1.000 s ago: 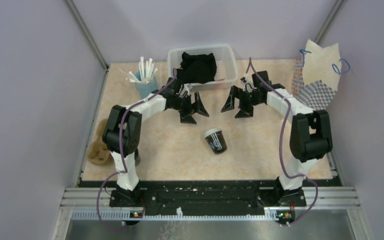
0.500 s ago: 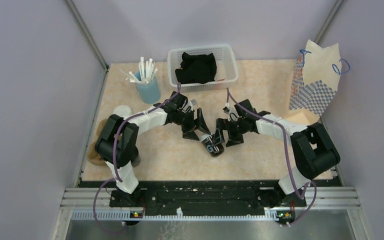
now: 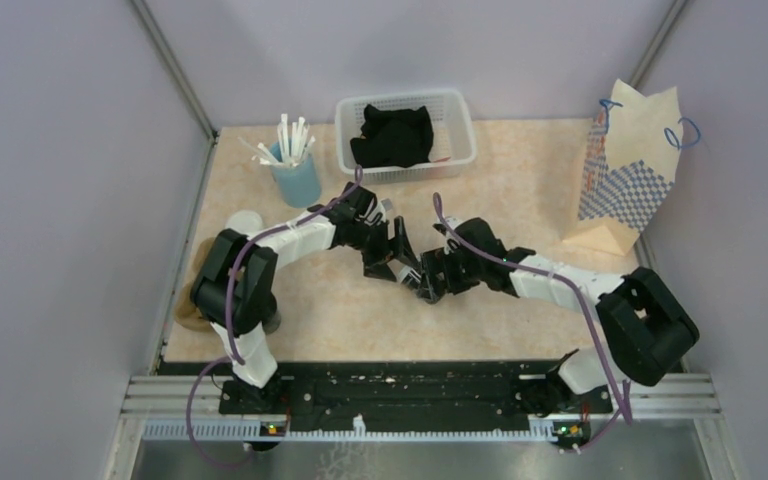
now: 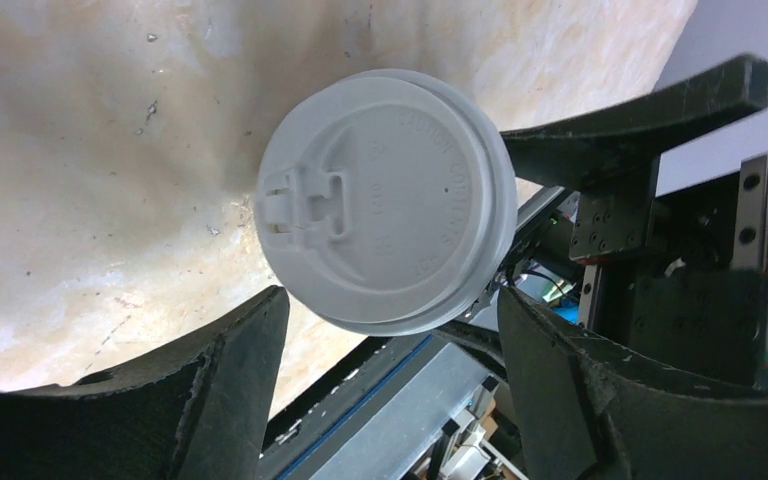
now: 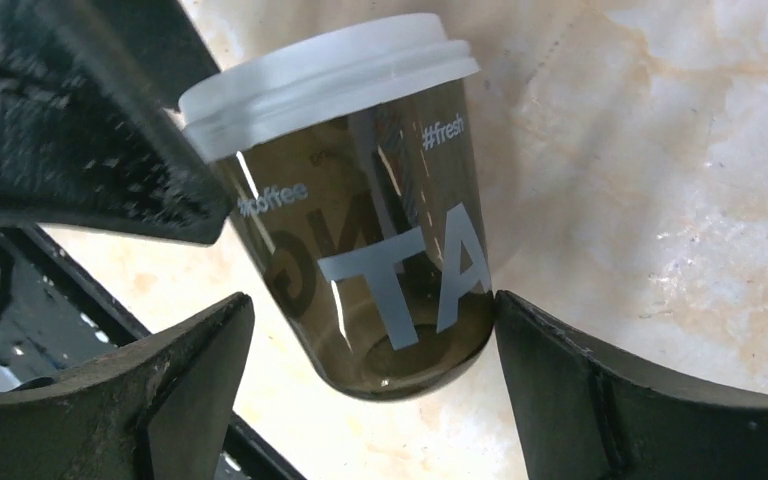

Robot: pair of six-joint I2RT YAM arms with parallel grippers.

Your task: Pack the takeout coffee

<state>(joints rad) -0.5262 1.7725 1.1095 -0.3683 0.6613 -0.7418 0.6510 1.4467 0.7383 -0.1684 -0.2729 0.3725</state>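
Note:
A dark brown coffee cup (image 5: 380, 250) with a white lid (image 4: 385, 200) lies on its side mid-table, printed "#coffee" and "#fresh". My left gripper (image 4: 390, 310) is open, its fingers either side of the lid's lower rim without touching it. My right gripper (image 5: 372, 300) is open around the cup's base; its right finger (image 5: 600, 390) sits at the base edge and the left one stands apart. In the top view both grippers (image 3: 400, 262) (image 3: 438, 280) meet over the cup and hide it. A pale cup (image 3: 245, 220) stands at the left, near a brown pulp carrier (image 3: 190, 308).
A blue cup of white straws (image 3: 295, 175) and a white basket (image 3: 457, 135) holding black cloth stand at the back. A checked paper bag (image 3: 628, 165) stands at the right wall. Grey walls close in both sides.
Both arms swung inward and down from near the basket to the lying cup. The right arm stretched left. Both grippers narrowed slightly but stay open.

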